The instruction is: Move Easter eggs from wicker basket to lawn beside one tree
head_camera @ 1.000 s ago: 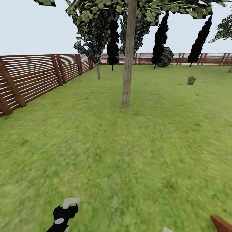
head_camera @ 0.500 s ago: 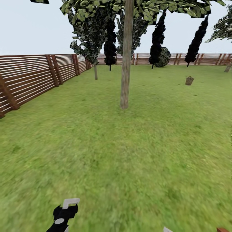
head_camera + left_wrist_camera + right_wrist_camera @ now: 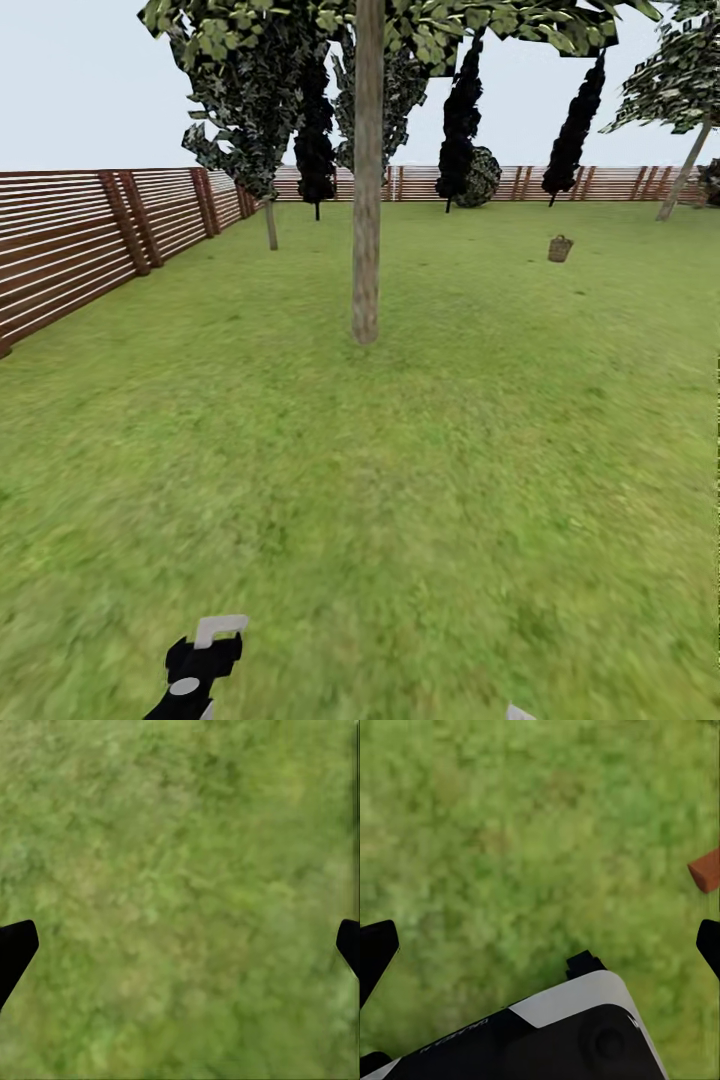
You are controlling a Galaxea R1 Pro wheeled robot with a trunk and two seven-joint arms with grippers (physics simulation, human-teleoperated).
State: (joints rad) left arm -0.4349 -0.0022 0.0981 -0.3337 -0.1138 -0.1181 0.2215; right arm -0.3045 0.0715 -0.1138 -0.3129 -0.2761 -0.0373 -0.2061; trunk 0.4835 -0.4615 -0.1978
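The left gripper (image 3: pixel 205 655), seen above the lawn (image 3: pixel 420 480), is glossy black with a white squared bracket at its tip and a round grey disc on its body. From the right wrist, black finger tips (image 3: pixel 375 952) frame a black-and-white rounded housing (image 3: pixel 547 1035) bearing small grey lettering, too small to read.

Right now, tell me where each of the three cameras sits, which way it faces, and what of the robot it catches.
Head view: high on the robot, facing forward and down over the lawn toward the tree and far wicker basket; left gripper at the bottom edge.
Left wrist view: on the left arm, facing down at grass between spread dark fingers.
Right wrist view: on the right arm, facing down at grass, with fingers and the robot's body.
Shared: the lawn.
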